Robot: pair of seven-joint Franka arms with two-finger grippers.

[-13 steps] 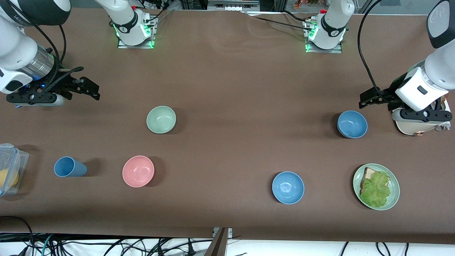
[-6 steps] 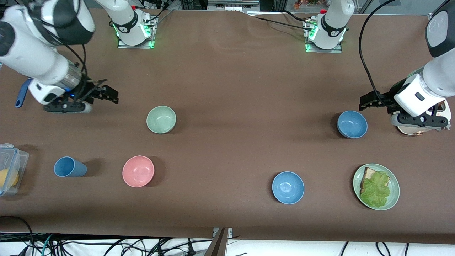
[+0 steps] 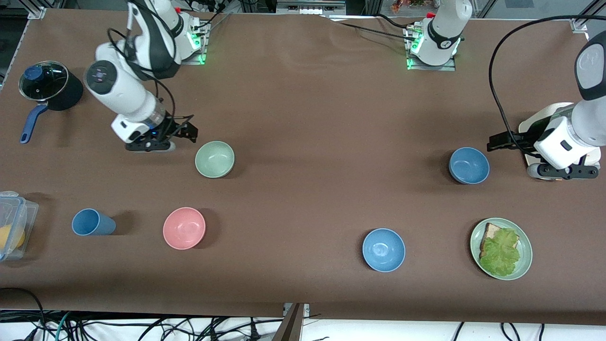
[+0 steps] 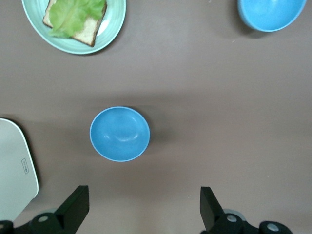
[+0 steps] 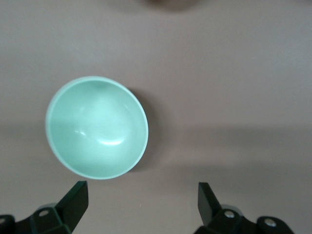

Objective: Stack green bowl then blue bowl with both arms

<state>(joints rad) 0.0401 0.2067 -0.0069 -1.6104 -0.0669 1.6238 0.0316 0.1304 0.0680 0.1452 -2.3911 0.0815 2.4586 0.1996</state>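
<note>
Green bowl (image 3: 215,159) and blue bowl (image 3: 468,165) each sit beside a wide-open, empty gripper: right gripper (image 3: 182,134), left gripper (image 3: 503,141).

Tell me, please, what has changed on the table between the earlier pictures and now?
The right gripper moved from its end of the table toward the green bowl and now hangs open beside it, uncovering a black pot. The left gripper drew slightly closer to the blue bowl, open, holding nothing. Every bowl, the blue cup and the sandwich plate stayed put.

Brown table (image 3: 322,109), tangled cables (image 3: 142,327) on pale floor below its near edge
</note>
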